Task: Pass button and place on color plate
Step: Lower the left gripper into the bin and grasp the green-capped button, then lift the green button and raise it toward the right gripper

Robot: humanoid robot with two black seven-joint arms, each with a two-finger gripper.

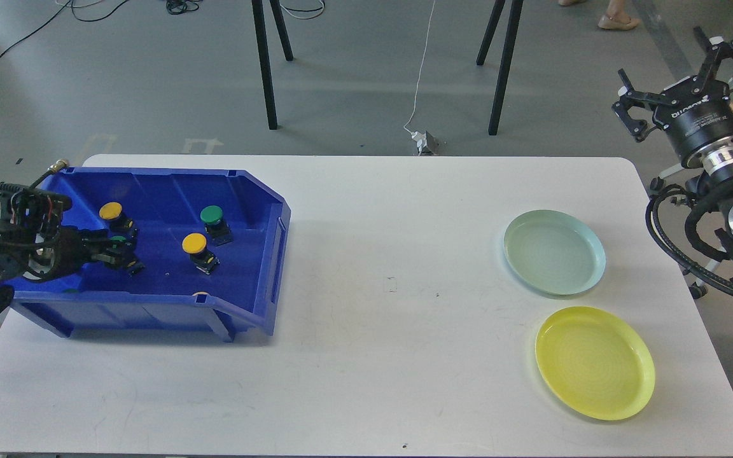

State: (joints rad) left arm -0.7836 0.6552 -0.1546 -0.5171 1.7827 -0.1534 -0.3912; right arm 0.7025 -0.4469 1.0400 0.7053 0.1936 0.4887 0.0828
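A blue bin (265,222) stands on the left of the white table (392,318). In it lie a yellow button (111,211), a green button (212,215), a second yellow button (194,243) and another green button (118,240). My left gripper (122,254) reaches into the bin from the left and its dark fingers sit right at that green button; I cannot tell whether they grip it. My right gripper (681,79) is open and empty, raised beyond the table's right edge. A pale green plate (554,252) and a yellow plate (594,362) lie at the right.
A further yellow button (201,294) peeks over the bin's front wall. Black stand legs (265,70) and a white cable with a plug (422,141) are on the floor behind the table. My right arm's cables (678,242) hang by the table's right edge.
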